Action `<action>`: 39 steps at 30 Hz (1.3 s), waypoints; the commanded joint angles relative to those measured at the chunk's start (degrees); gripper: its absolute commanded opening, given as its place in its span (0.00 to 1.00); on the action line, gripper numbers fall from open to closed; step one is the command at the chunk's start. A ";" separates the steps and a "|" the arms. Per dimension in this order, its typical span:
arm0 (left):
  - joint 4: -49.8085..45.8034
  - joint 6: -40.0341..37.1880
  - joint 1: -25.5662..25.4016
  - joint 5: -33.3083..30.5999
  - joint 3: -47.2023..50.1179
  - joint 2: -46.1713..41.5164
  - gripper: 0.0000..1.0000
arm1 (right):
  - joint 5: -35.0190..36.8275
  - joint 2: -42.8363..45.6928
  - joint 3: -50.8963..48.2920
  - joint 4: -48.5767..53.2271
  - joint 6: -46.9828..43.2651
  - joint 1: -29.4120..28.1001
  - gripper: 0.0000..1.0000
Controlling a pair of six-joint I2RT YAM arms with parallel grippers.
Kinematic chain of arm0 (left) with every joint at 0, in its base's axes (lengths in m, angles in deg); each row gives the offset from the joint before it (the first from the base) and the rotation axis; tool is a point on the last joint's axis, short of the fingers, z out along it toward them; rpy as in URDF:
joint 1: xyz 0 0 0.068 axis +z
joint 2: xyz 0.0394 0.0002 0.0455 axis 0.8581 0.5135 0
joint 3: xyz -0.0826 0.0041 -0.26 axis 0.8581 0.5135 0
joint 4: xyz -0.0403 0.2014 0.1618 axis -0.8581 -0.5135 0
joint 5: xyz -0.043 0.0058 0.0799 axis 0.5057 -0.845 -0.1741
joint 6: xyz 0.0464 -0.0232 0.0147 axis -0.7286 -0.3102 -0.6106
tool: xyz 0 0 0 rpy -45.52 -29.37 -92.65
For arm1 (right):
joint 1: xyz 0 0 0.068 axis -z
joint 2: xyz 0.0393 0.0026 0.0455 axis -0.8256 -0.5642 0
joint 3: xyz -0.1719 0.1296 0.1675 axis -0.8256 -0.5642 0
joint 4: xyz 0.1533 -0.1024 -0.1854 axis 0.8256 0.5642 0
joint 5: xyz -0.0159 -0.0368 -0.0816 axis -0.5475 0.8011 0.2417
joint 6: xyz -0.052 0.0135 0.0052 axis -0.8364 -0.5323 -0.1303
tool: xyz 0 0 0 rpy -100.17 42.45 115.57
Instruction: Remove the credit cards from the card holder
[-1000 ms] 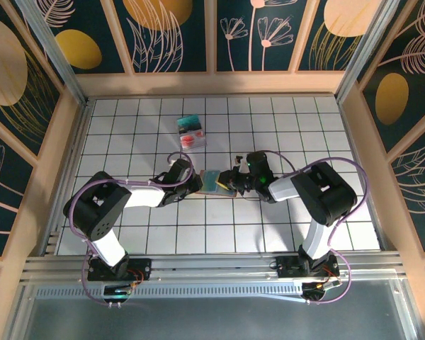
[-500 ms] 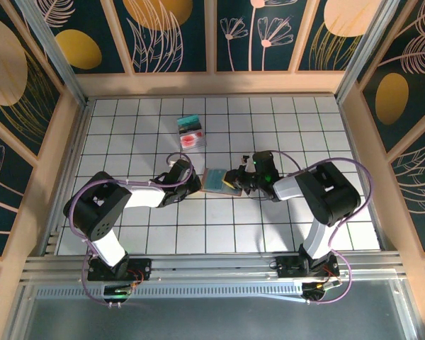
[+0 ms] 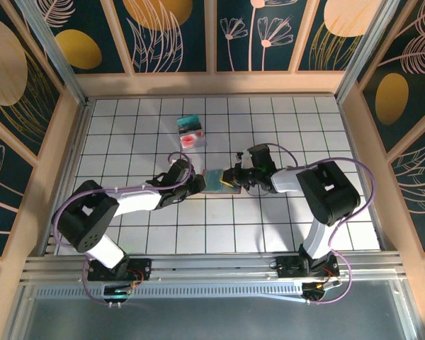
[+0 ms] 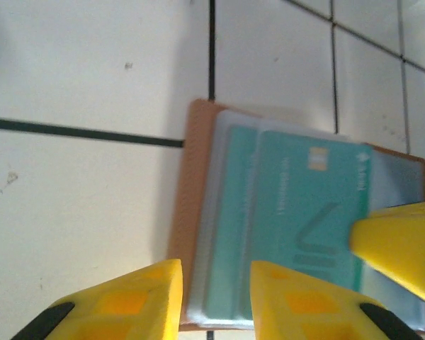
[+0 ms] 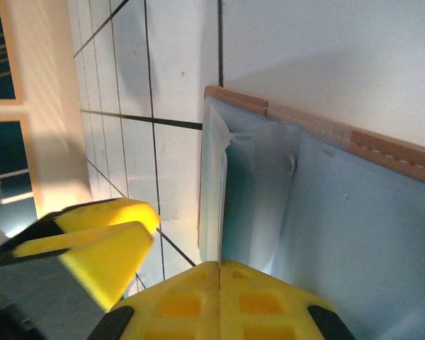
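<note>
The card holder (image 3: 217,183) lies open on the tiles, tan border (image 4: 191,177) round a grey-blue inside (image 5: 354,234). Teal credit cards (image 4: 297,212) sit in its clear sleeves. My left gripper (image 3: 198,184) is at its left end. In the left wrist view the left gripper (image 4: 216,294) is narrowly open, and the holder's near edge and a card corner show in the gap. My right gripper (image 3: 235,178) is at the holder's right end. It is shut (image 5: 219,283), tips on the inside, and a clear sleeve edge runs to its seam. One right finger (image 4: 400,244) rests over the top card.
A small clear box (image 3: 190,131) with teal and red contents stands on the tiles behind the holder. Wooden walls (image 3: 78,120) close in the tiled floor on the left, back and right. The left gripper's yellow fingers (image 5: 99,241) show beside the holder in the right wrist view.
The left gripper has risen slightly and its jaws have parted a little. The right gripper has shifted slightly along the holder. The holder has barely moved.
</note>
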 commanded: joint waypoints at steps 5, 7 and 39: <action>-2.37 -3.88 -1.23 -2.89 -1.98 1.42 0.37 | -4.63 -4.02 4.40 5.61 -6.08 -0.11 0.05; -1.73 -4.81 -1.23 -2.91 -2.86 2.84 0.37 | -4.54 -3.94 4.24 5.20 -5.70 -0.14 0.05; -19.90 -11.29 -5.29 -15.55 -14.53 13.50 0.49 | -2.63 -2.96 1.89 -1.73 0.73 -0.40 0.02</action>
